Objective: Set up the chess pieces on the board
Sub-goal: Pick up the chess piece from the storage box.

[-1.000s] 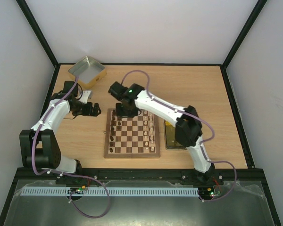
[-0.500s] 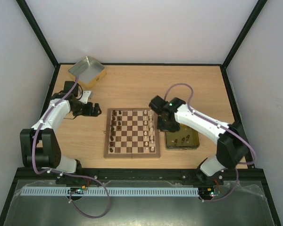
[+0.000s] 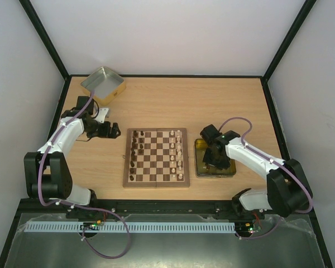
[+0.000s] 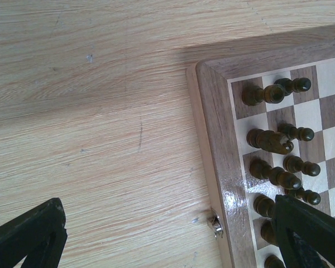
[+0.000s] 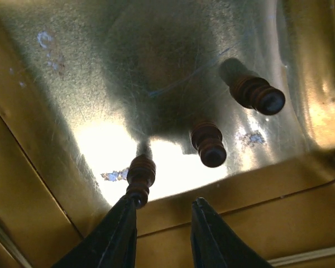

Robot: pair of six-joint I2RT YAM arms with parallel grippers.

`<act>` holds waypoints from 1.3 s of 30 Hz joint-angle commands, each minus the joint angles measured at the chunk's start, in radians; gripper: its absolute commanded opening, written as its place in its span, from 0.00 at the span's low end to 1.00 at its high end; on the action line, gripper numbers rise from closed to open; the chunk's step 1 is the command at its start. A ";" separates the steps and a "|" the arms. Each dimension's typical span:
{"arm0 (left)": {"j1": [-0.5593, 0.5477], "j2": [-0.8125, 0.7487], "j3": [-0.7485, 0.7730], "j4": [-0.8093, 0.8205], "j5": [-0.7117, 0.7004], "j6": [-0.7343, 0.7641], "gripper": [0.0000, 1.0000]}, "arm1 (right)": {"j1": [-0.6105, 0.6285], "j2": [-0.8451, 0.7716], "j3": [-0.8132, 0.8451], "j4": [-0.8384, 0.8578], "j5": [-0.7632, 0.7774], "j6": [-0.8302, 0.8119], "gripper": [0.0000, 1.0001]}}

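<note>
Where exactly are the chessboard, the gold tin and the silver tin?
chessboard (image 3: pixel 156 159): overhead view, bare middle squares.
gold tin (image 5: pixel 72 84): right wrist view, shiny floor.
silver tin (image 3: pixel 102 80): overhead view, inner floor.

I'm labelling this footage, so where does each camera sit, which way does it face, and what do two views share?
Top external: above and behind the bases, looking down; shows left gripper, right gripper, board, yellow-gold tin.
Left wrist: looks down on table and the board's corner; its open fingers show at the bottom corners.
Right wrist: looks down into that tin at three dark pieces; fingertips below.
Shared: board, top and left wrist.
</note>
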 commanded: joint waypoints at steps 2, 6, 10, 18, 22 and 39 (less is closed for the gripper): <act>-0.007 0.001 -0.009 -0.011 -0.007 -0.001 1.00 | -0.046 0.021 -0.026 0.092 -0.030 -0.043 0.26; -0.007 -0.009 -0.014 -0.009 -0.007 -0.001 1.00 | -0.067 0.051 -0.009 0.104 -0.036 -0.065 0.26; -0.007 -0.017 -0.015 -0.010 -0.011 -0.001 1.00 | -0.069 0.067 0.001 0.105 -0.047 -0.074 0.26; -0.007 -0.018 -0.016 -0.008 -0.012 -0.001 1.00 | -0.069 0.060 -0.033 0.117 -0.078 -0.080 0.25; -0.007 -0.014 -0.013 -0.008 -0.010 -0.002 1.00 | -0.069 0.065 -0.037 0.117 -0.086 -0.088 0.24; -0.013 -0.013 -0.017 -0.008 -0.009 -0.002 1.00 | -0.069 0.092 -0.026 0.103 -0.086 -0.111 0.05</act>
